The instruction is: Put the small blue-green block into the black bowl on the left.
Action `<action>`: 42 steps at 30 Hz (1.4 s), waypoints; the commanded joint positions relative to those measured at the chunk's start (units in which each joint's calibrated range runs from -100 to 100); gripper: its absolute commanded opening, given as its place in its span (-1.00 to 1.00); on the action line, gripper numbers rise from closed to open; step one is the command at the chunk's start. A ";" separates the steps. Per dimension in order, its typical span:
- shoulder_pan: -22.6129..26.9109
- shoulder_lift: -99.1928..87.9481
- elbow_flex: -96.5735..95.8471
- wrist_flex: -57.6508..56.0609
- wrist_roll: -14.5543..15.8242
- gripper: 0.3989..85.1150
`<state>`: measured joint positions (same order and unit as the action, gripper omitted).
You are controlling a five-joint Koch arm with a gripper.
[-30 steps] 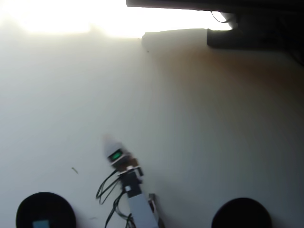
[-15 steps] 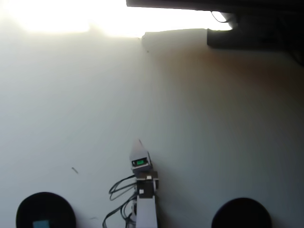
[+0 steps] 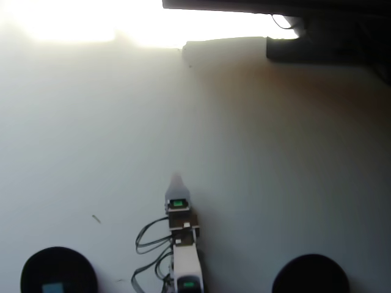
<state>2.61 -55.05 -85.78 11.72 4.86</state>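
The block (image 3: 52, 287) lies inside the bowl (image 3: 58, 270) at the lower left of the overhead view, showing as a pale blue-green patch on the dark floor of the bowl, close to the frame's lower edge. By that, the task looks done. The block is tiny against the bowl, plain and sharp-cornered, so it is likely light and stiff, not fragile, with smooth faces that could slip under a loose pinch. If it had to be taken up again, the sound hold would be across two opposite flat sides, from above, clear of the bowl's wall.

To the right of the bowl, well apart from it, the arm (image 3: 185, 268) rises from the lower edge of the frame. Its hand (image 3: 176, 180) points away over bare table (image 3: 256, 152). Only one pale, blurred tip shows, so whether the hand is wide or narrow cannot be told; nothing is seen in it. Black cables (image 3: 148, 241) loop between arm and bowl. Far to the right of the bowl sits a second bowl (image 3: 311, 273), apparently empty.
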 commanded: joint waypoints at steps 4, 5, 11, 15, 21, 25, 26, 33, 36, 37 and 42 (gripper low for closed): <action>-0.39 4.22 -0.26 4.21 0.20 0.09; -0.59 4.22 -0.26 4.21 0.05 0.09; -2.54 4.01 -0.82 4.13 -1.12 0.09; -3.57 0.36 -4.15 4.21 -2.64 0.09; -3.32 -2.74 -7.10 4.29 -3.22 0.09; -3.22 -2.74 -6.92 4.29 -3.57 0.10; -3.27 -2.74 -6.92 4.29 -3.61 0.10; -3.47 -2.64 -6.83 4.13 -3.52 0.16; -3.47 -2.64 -6.83 4.13 -3.52 0.16; -3.47 -2.64 -6.83 4.13 -3.52 0.16; -3.47 -2.64 -6.83 4.13 -3.52 0.16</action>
<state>-0.85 -57.83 -91.23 16.17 1.44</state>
